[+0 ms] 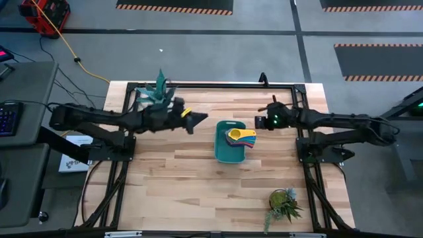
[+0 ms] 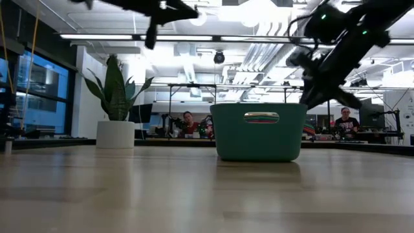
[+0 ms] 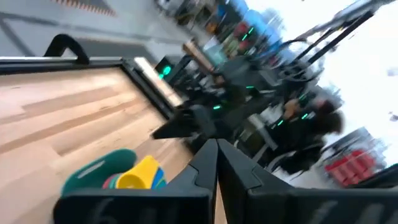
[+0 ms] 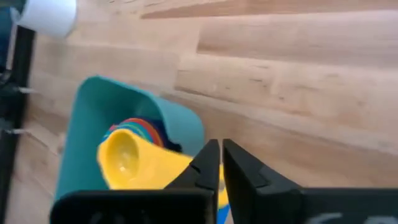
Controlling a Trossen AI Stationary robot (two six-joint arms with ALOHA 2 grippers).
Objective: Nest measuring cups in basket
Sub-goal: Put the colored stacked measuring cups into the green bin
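1 teal basket (image 1: pixel 223 153) is sitting near table (image 1: pixel 185 185) centre, w/ 1 nested stack of measuring cups (image 1: pixel 240 137) lying in its far end, handles overhanging the right rim. Yellow cup is sitting on top; red, orange, blue edges are showing under it in right wrist view (image 4: pixel 134 155). 2 potted plants: 1 at far left (image 1: pixel 158 91), 1 at near right (image 1: pixel 284 203).

Left gripper (image 1: pixel 200 119) is hovering left of basket, fingers pressed together, holding nothing. Right gripper (image 1: pixel 257 122) is hovering just right of the stack, fingers nearly touching, empty.

Low view only: basket handle slot (image 2: pixel 261 117) is showing cup colours; 2 persons are sitting in the room behind. High view only: near-right plant.
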